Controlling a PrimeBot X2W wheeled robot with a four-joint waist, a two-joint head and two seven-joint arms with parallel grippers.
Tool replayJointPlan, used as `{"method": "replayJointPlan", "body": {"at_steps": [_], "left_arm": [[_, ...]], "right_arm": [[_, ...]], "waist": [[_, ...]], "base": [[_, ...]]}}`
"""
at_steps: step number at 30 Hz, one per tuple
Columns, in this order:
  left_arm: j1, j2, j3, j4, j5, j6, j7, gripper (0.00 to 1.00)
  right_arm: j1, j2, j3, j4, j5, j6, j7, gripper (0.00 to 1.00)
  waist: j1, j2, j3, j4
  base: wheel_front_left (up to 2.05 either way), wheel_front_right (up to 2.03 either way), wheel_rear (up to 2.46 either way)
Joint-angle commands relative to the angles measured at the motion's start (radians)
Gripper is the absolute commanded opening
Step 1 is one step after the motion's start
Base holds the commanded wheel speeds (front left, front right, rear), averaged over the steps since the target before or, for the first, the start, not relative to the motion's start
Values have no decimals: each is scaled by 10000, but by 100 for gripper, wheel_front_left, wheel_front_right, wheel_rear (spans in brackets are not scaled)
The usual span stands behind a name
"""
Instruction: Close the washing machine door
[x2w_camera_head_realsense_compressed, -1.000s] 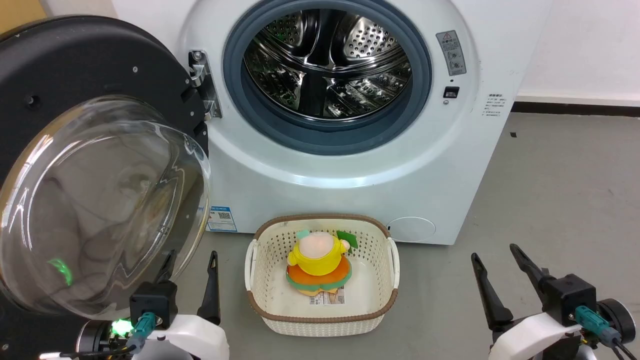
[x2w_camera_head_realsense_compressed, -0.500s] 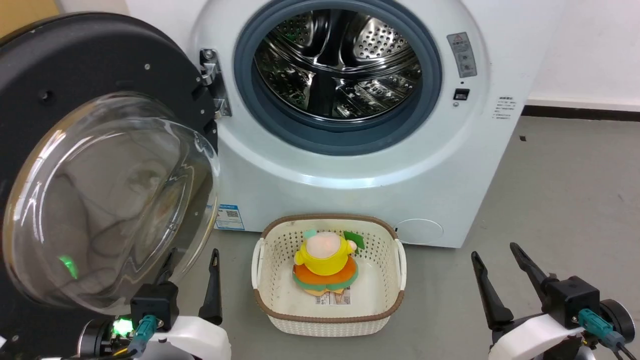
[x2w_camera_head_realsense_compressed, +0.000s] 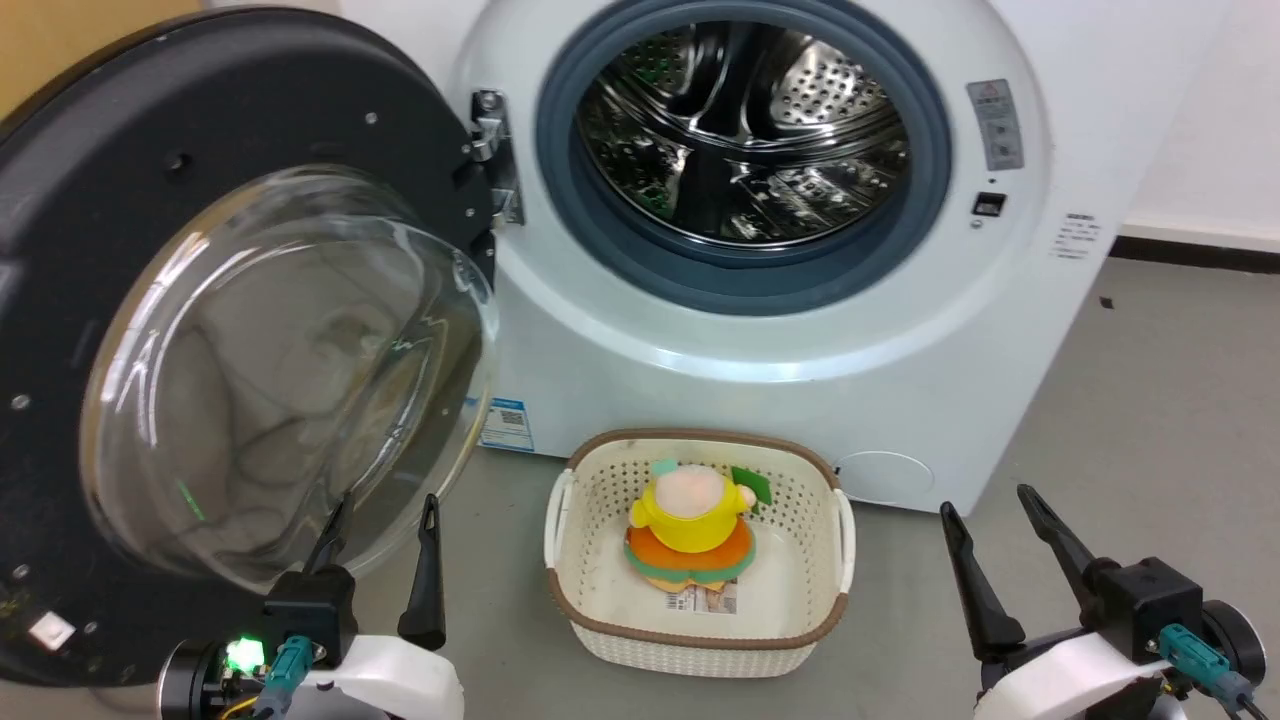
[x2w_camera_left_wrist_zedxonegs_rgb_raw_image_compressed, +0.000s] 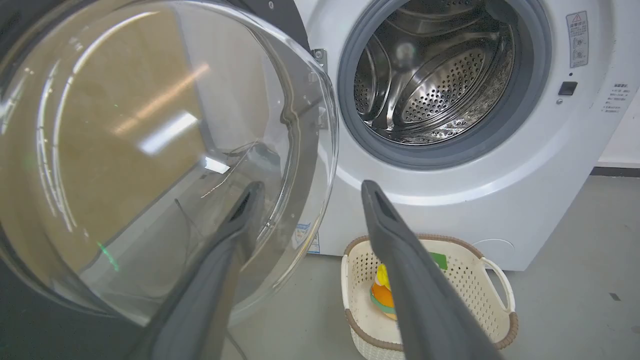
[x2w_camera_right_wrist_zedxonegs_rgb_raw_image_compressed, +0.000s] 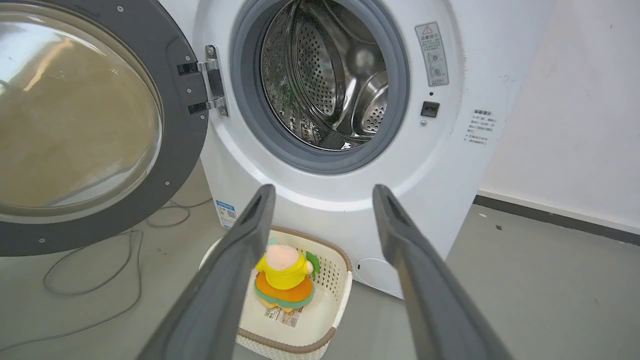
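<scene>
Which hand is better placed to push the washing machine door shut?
Left. The left hand is open close beside the washing machine door, which stands wide open on that side. The right hand is farther away, past the basket.

Your head view crops the washing machine door (x2w_camera_head_realsense_compressed: 60, 300) at left — print on the warning label (x2w_camera_head_realsense_compressed: 995, 125) is too small to read.

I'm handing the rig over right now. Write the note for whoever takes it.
Left gripper: open, empty, low before the glass of the washing machine door; contact unclear.
Right gripper: open, empty, above the floor at right.
Door wide open on its hinge; drum of the washing machine exposed.
Basket with plush toy on the floor in front.
Done: nothing visible. Left: swing the door shut.
</scene>
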Motion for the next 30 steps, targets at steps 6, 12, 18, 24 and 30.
{"method": "replayJointPlan", "body": {"at_steps": [6, 12, 18, 24, 30], "left_arm": [[108, 43, -16, -42, -61, 85, -216, 100], [115, 46, -45, -66, -90, 115, -341, 100], [191, 46, -1, -173, -130, 217, -467, 100], [294, 38, 37, -337, -169, 337, -592, 100], [409, 32, 91, -493, -202, 452, -718, 100]], "right_arm": [[125, 9, 56, 21, 193, 3, -209, 100], [171, 1, 97, 35, 259, 3, -333, 100], [92, -78, 262, 90, 340, 3, -458, 100], [-96, -184, 457, 212, 464, 4, -584, 100], [-301, -279, 668, 343, 611, 4, -709, 100]], "waist": [[-1, 0, -48, 418], [-1, 0, -72, 844], [-1, 0, -16, 1156], [-1, 0, 60, 1455], [-1, 0, 135, 1748]], "base": [[0, 0, 0], [0, 0, 0], [0, 0, 0], [0, 0, 0], [0, 0, 0]]}}
